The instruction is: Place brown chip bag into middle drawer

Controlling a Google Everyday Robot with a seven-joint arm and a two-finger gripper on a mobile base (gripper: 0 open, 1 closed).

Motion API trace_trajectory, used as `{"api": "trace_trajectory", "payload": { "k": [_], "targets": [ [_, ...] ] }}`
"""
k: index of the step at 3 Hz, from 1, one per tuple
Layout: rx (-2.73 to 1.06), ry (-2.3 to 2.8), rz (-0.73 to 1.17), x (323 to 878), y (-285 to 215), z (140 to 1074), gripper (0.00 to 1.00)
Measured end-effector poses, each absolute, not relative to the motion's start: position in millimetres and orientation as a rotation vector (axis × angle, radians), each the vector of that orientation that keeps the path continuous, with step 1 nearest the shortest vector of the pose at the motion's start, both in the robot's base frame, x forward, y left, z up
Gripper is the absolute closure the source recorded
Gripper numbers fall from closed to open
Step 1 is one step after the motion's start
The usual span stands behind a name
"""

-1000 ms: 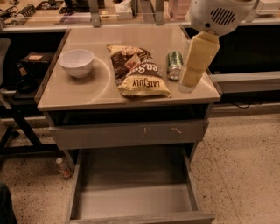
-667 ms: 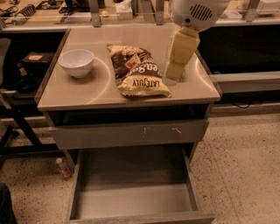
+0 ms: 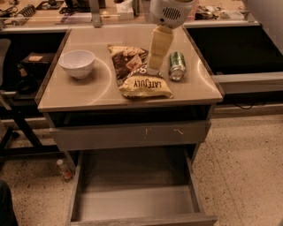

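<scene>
The brown chip bag (image 3: pixel 137 73), dark brown and pale yellow with "LATE JULY" on it, lies flat on the table top near the middle. My gripper (image 3: pixel 154 69) hangs down from the white arm head (image 3: pixel 170 11) over the bag's right edge, between the bag and the green can. The middle drawer (image 3: pixel 132 203) is pulled out low at the front, below the table, and its grey floor is bare.
A green can (image 3: pixel 177 65) lies just to the right of the gripper. A white bowl (image 3: pixel 77 62) stands on the table's left part. A shut drawer front with pale scratches (image 3: pixel 132 134) sits above the open drawer. A small bottle (image 3: pixel 63 169) lies on the floor at the left.
The gripper has moved left and down, from over the green can to the bag's right edge. The can now shows. The bag, the bowl and the drawer have not moved.
</scene>
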State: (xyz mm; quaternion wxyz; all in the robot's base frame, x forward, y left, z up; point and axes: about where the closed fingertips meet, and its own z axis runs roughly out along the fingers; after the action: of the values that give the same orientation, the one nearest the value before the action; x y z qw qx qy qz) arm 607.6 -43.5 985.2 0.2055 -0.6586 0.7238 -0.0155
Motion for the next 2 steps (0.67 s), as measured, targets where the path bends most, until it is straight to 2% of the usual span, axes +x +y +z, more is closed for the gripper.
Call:
{"api": "trace_trajectory", "payload": {
  "k": [2],
  "targets": [
    [-1.838,1.985,0.002,627,-27,962,0.0]
  ]
}}
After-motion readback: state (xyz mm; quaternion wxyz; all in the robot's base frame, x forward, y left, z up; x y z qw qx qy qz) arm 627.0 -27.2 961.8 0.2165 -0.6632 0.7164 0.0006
